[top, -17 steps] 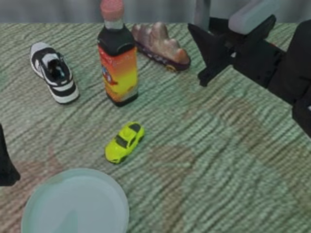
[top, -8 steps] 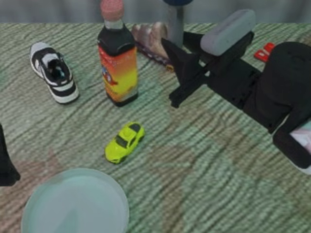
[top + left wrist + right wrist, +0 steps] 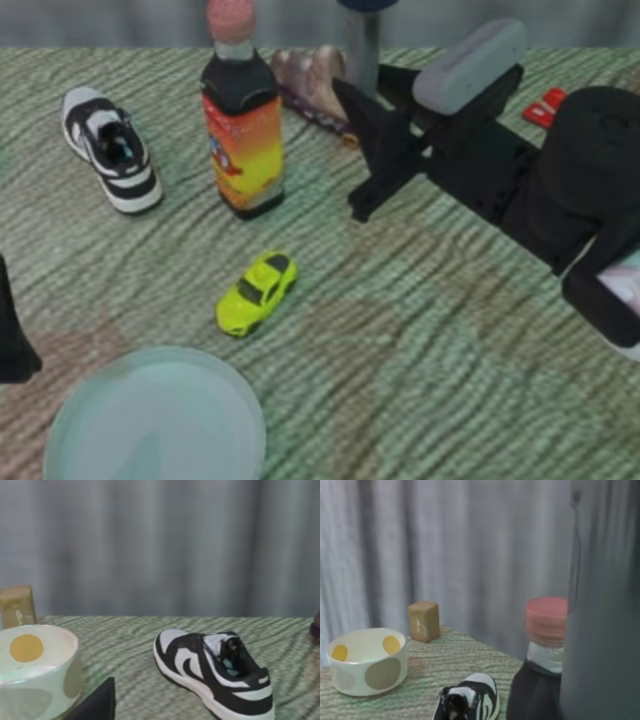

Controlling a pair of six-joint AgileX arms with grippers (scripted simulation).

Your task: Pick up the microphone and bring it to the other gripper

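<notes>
The microphone (image 3: 362,45) is held upright above the table, its grey handle rising to a dark head cut off by the top view's upper edge. My right gripper (image 3: 372,130) is shut on the handle's lower part, just right of the bottle (image 3: 240,120). In the right wrist view the grey microphone handle (image 3: 605,605) fills one side, close to the camera. The other gripper, my left gripper (image 3: 12,345), is parked at the table's left edge. One of its black fingers (image 3: 97,705) shows in the left wrist view, well off the middle, with nothing held.
A black-and-white shoe (image 3: 110,150) lies at back left, a yellow toy car (image 3: 257,292) mid-table, a pale plate (image 3: 155,415) at front left. A brown object (image 3: 315,85) and a red thing (image 3: 545,105) sit at the back. A spotted bowl (image 3: 35,670) and a wooden block (image 3: 17,605) stand farther left.
My right arm carried the microphone leftward toward the bottle between one second and half a second ago. Since then it has held still. The left arm has not moved.
</notes>
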